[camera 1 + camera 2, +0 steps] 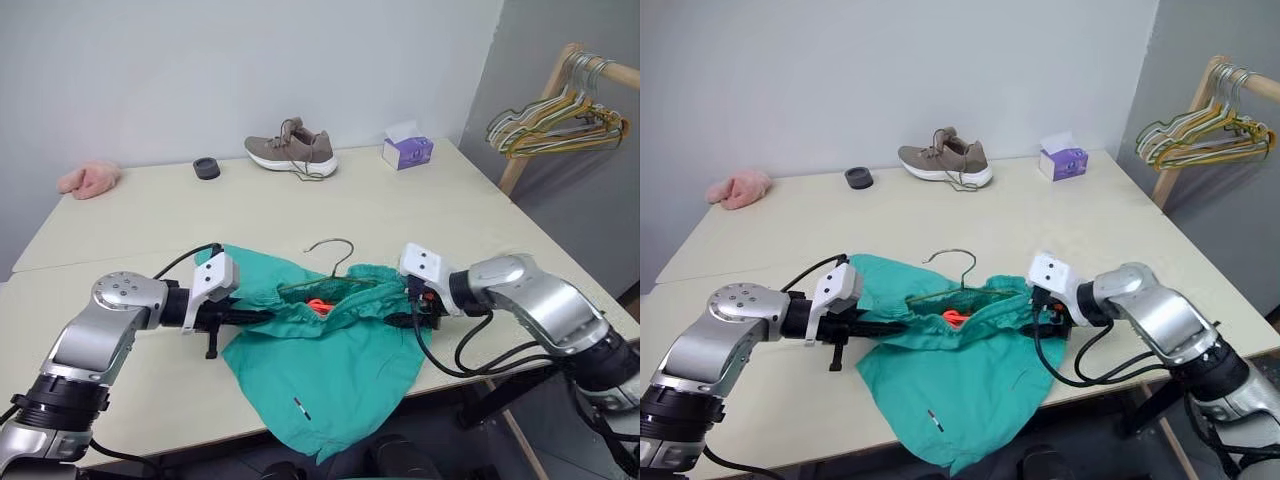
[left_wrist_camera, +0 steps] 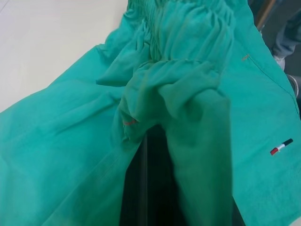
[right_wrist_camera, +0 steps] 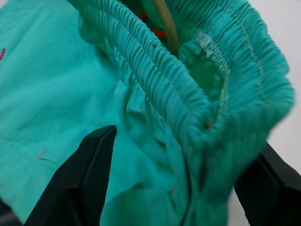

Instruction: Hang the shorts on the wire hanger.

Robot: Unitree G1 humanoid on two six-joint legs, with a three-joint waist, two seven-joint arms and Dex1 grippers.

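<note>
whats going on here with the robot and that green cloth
The robot is working the teal-green fabric shorts onto a thin olive-grey wire hanger at the front edge of the pale table. The hanger sits inside the gathered waistband with its hook poking out. The left gripper is shut on the waistband's left end. The right gripper stands open, its fingers on either side of the right end.

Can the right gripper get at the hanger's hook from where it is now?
Probably yes. The right gripper is open, straddling the shorts' waistband, and the wire hanger's hook sticks out bare just beyond with open table around; it must back off the fabric first.
</note>
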